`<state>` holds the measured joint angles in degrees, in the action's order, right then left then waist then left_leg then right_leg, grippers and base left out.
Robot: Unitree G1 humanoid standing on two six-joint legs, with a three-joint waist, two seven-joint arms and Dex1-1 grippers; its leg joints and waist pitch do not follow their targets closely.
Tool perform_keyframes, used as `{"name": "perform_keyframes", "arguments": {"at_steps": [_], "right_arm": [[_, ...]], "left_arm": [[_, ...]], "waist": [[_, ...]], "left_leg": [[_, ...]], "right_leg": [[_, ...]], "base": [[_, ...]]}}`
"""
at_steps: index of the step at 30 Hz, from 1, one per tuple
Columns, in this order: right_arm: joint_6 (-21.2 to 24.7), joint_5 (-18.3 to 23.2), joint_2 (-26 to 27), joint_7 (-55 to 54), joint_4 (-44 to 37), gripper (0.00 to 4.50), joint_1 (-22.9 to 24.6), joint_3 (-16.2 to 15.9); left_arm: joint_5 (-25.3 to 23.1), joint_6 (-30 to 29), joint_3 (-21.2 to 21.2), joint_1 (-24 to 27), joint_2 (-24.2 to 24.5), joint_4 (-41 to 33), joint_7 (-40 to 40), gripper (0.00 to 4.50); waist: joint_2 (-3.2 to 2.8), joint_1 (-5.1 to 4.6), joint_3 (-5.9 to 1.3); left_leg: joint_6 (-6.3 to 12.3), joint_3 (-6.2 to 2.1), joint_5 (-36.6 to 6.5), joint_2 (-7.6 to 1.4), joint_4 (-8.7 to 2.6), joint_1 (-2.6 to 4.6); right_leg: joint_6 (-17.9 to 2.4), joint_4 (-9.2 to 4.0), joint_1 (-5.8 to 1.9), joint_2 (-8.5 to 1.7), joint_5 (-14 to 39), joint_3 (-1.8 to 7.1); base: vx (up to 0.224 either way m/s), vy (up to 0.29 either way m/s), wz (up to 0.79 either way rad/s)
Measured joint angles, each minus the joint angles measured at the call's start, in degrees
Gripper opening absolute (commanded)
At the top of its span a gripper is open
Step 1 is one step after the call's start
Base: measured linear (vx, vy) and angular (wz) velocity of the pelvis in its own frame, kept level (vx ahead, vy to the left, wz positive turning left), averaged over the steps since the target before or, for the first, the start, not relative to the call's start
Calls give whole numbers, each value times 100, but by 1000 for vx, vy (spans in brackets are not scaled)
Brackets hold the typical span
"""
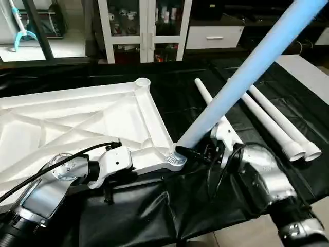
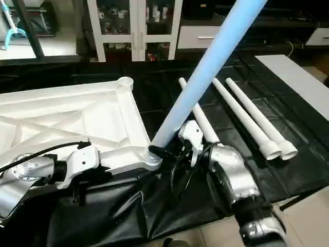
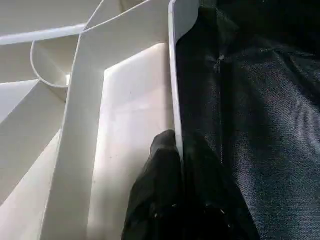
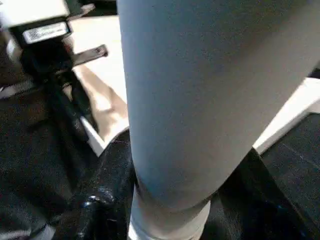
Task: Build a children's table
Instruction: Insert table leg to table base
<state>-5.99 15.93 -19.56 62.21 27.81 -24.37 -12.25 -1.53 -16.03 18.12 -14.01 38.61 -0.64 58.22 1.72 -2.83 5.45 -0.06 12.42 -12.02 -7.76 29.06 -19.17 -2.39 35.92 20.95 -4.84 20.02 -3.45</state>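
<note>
The children's table top (image 1: 77, 118) lies upside down on the black cloth, ribs facing up. My left gripper (image 3: 178, 150) is shut on the top's near rim, one finger (image 3: 162, 165) inside the wall and the other outside. A long white leg (image 1: 247, 72) rises tilted up to the right, its lower end at the near right corner socket (image 1: 176, 158). My right gripper (image 1: 191, 152) is shut on that leg just above the socket, and its black fingers (image 4: 112, 170) clasp the tube (image 4: 200, 100). Three more legs (image 1: 270, 123) lie side by side to the right.
The far corner socket (image 1: 142, 82) stands bare. A white glass-door cabinet (image 1: 144, 25) and a drawer unit (image 1: 213, 36) stand behind the work surface. A white board (image 1: 308, 72) lies at the far right. The black cloth (image 1: 154, 206) hangs over the front edge.
</note>
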Motion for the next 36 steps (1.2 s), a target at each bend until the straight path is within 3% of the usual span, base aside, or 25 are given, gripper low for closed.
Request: {"name": "perform_keyframes", "arguments": {"at_steps": [1, 2, 3, 4, 5, 7, 9, 11, 17, 30, 36], "right_arm": [[6, -4, -19, 59, 5, 187, -42, -14], [38, -17, -64, 118, 19, 187, -142, -50], [69, -35, -74, 162, 70, 187, -209, -96], [81, -41, -79, 208, 121, 187, -236, -118], [82, -42, -62, 226, 178, 187, -277, -118], [89, -55, -64, 227, 274, 187, -353, -142], [96, -82, -55, 236, 403, 187, -473, -186], [102, -104, -41, 248, 441, 187, -505, -189], [348, -91, 12, 330, 516, 187, -592, -143], [1022, 250, 181, 340, 944, 187, -699, 257], [1152, 271, 193, 340, 943, 187, -701, 293]], "left_arm": [[3, 11, 16, 10, -16, -10, 3, 3], [6, 26, 8, 25, -35, -21, 3, 3], [24, 27, 7, 75, -32, -28, 23, 3], [33, 16, 20, 90, -26, -26, 39, 3], [49, 12, 29, 88, -15, -24, 44, 3], [41, 11, 26, 83, -16, -21, 30, 3], [27, 13, 1, 78, -18, -21, 17, 3], [6, 11, 2, 75, -19, -19, 12, 3], [7, 9, 15, 82, -17, -19, 15, 3], [-62, 12, 11, 77, -31, -8, -37, 3], [-67, 12, 12, 77, -35, -8, -36, 3]], "waist": [[118, 93, -39], [94, 173, -51], [59, 232, -51], [-49, 237, -94], [-110, 156, -99], [-81, 40, -104], [-40, 3, -108], [-36, -29, -113], [-17, -33, -131], [-12, -30, -133], [-12, -25, -133]], "left_leg": [[-10, 155, 5, 3, -9, 44], [-96, -36, -145, 19, 244, -12], [-46, -471, -146, 79, 510, -40], [-76, -719, -129, 72, 566, 12], [-366, -694, -107, -7, 453, 55], [-367, -552, -113, -53, 389, 113], [-366, -538, -113, -72, 338, 104], [-366, -529, -113, -69, 283, 99], [-366, -480, -113, -68, 266, 95], [-366, -478, -113, -68, 264, 109], [-366, -478, -113, -68, 263, 110]], "right_leg": [[53, 13, 24, -28, 89, 136], [137, -7, 68, -39, 52, 158], [206, -27, 22, -15, 10, 123], [219, -41, 3, 14, -66, 74], [154, -61, 9, 67, -277, 78], [129, -113, 10, 104, -328, 187], [131, -203, 4, 152, -327, 230], [131, -284, -1, 152, -327, 233], [131, -292, -2, 152, -327, 276], [135, -296, 18, 152, -325, 275], [140, -297, 19, 152, -322, 276]], "base": [[63, -92, 1], [63, -92, 1], [126, -27, -42], [69, 48, -30], [69, 48, -30], [-76, 5, 15], [-36, -2, 8], [0, 0, 0], [0, 0, 0], [0, 0, 0], [0, 0, 0]]}}
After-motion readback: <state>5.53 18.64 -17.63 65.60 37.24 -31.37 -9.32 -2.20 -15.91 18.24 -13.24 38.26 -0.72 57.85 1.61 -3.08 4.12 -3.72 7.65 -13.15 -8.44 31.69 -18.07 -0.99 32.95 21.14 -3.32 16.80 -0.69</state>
